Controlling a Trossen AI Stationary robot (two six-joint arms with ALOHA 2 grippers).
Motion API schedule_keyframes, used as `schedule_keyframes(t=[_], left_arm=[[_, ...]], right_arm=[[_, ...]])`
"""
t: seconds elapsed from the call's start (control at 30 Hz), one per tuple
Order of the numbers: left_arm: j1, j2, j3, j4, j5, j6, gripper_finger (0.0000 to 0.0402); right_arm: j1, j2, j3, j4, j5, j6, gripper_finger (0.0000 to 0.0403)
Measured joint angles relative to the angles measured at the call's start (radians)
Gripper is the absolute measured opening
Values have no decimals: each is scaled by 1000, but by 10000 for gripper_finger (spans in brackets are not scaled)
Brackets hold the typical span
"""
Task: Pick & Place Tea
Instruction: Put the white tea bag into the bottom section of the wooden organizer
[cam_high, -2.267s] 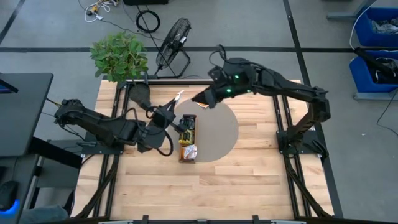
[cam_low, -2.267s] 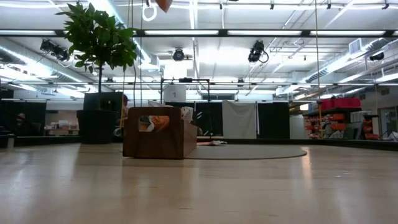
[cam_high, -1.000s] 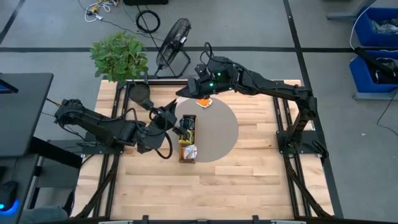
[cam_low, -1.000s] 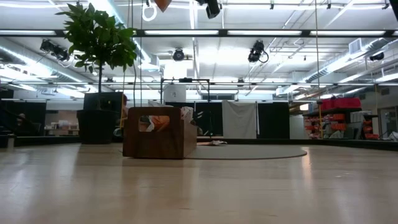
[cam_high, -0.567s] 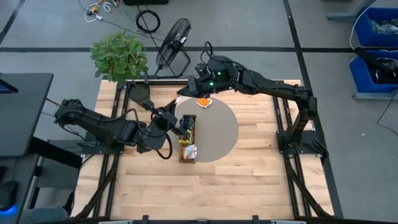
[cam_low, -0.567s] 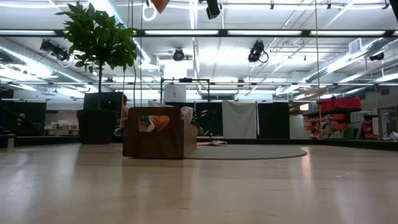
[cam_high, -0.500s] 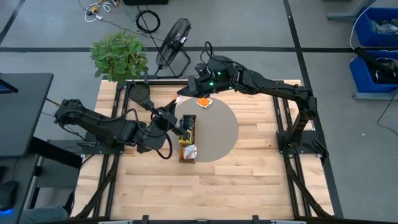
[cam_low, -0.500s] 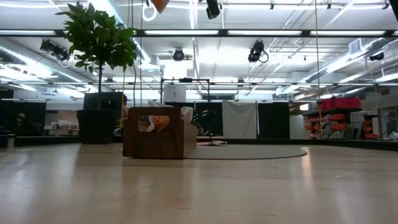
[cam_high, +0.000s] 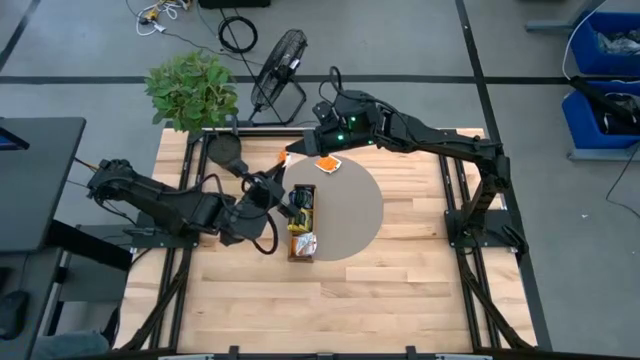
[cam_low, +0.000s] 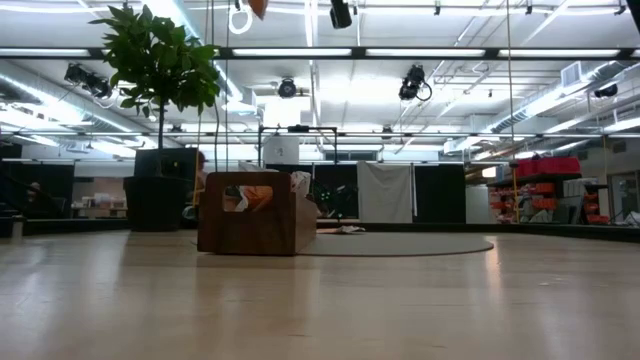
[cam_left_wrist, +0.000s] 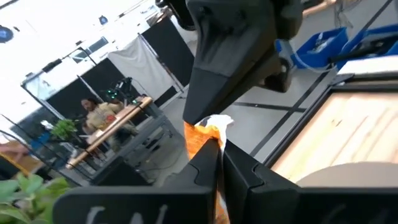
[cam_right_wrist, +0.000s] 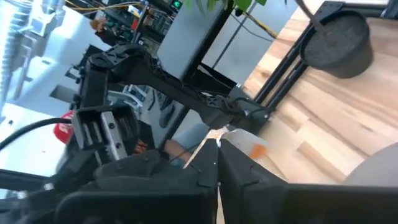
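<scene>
So we've got a mid-air handoff above the tabletop (cam_high: 400, 280). The left tool (cam_left_wrist: 219, 149) has its fingers pressed together on one orange-and-white sachet (cam_left_wrist: 202, 134), and the right tool (cam_high: 293, 152) has come in from the opposite side and is clamped shut on the same sachet. Both are pinching it just off the far end of the wooden tray (cam_high: 302, 222), up off the surface.

What worries us: two grips on one thin paper packet. If either arm pulls away before the other lets go, we reckon the sachet tears or gets yanked out crooked. If the left tool releases and the right only has a corner, the packet could swing or slip and drop somewhere beside the tray. We can't tell how much of the edge the right one actually has.

There's also another orange sachet (cam_high: 328, 165) lying on the grey mat (cam_high: 355, 215) right under the right arm, so a low sweep could knock it around. The remaining tea sits in the tray.
</scene>
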Motion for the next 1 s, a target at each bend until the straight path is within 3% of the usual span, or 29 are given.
schedule_keyframes(t=[0.4, 0.7, 0.83, 1.0], left_arm=[[-49, 0, 0, 11, 21, -152, 104], [-44, -70, 0, 55, 54, -547, 178], [17, -114, 0, 49, 255, -724, 205], [120, -145, 0, -22, 628, -974, 220]], right_arm=[[-1, 0, 0, -15, 23, -80, 1], [26, 0, 0, -72, 153, -219, 0], [36, 0, 0, -92, 195, -282, 0], [34, 0, 0, -112, 208, -326, 0]])
